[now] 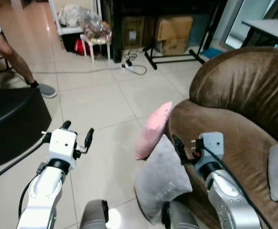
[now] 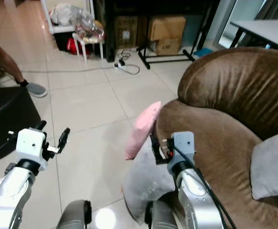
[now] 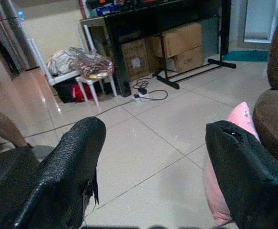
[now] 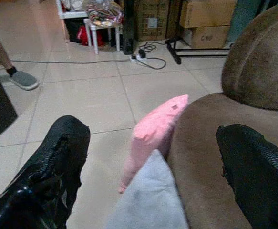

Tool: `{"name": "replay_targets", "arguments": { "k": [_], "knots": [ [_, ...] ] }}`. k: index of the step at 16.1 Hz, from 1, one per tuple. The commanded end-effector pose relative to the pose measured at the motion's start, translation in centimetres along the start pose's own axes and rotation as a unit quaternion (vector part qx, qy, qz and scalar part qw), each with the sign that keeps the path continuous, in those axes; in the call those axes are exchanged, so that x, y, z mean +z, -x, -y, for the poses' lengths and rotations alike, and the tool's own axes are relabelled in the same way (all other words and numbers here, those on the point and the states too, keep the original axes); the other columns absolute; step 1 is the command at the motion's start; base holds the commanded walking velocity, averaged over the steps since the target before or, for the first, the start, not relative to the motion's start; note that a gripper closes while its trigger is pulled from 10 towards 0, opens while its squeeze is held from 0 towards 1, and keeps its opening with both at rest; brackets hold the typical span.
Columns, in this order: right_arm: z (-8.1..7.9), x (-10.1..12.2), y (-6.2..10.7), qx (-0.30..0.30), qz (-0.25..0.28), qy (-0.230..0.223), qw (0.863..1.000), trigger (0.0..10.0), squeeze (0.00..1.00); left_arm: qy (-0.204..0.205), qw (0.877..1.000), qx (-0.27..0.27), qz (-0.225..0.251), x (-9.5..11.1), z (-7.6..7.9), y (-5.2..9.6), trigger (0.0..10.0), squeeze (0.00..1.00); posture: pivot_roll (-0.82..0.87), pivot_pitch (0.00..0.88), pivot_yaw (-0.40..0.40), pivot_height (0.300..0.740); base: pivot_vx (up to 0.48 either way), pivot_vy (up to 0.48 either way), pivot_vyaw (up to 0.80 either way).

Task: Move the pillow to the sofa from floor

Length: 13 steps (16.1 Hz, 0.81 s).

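While a grey cushion point(image 1: 163, 177) hides its lower corner, the pink pillow point(image 1: 153, 130) stands on end on the floor, leaning against the sofa point(image 1: 234, 114), long axis tilted upward. Both my left gripper point(image 1: 77, 136) and right gripper point(image 1: 185, 149) hang wide open, empty.

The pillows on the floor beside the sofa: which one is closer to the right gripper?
The grey pillow, leaning on the brown sofa just below the right gripper. The pink pillow stands farther ahead.
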State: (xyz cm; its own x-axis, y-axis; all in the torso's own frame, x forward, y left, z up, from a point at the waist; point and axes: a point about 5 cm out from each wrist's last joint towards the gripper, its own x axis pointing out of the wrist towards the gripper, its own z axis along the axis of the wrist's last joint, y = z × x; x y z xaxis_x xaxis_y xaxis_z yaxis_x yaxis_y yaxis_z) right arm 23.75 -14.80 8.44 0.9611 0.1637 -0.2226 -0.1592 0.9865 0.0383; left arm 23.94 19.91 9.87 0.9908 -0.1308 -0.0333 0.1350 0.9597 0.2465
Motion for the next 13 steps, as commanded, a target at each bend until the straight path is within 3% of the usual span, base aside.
{"name": "replay_targets", "arguments": {
  "k": [1,6,13],
  "knots": [
    [1.0,0.0,0.1,-0.015,0.001,0.001,1.000,10.0,0.00,0.008,1.000,-0.013,0.006,0.2,0.9,-0.2,10.0,0.00,-0.01,0.000,-0.030,0.615,0.289,0.000,0.00],
    [1.2,-0.2,0.1,-0.017,-0.004,-0.005,1.000,10.0,0.00,0.010,1.000,-0.013,0.003,0.1,1.0,-0.1,10.0,0.00,-0.01,0.000,-0.031,0.605,0.167,0.000,0.00],
    [1.3,-0.2,-1.0,0.000,-0.015,0.004,1.000,10.0,0.00,-0.003,1.000,-0.021,0.000,0.0,1.2,-0.3,10.0,0.00,-0.01,0.000,-0.036,0.535,0.000,0.000,0.00]
  ]
}}
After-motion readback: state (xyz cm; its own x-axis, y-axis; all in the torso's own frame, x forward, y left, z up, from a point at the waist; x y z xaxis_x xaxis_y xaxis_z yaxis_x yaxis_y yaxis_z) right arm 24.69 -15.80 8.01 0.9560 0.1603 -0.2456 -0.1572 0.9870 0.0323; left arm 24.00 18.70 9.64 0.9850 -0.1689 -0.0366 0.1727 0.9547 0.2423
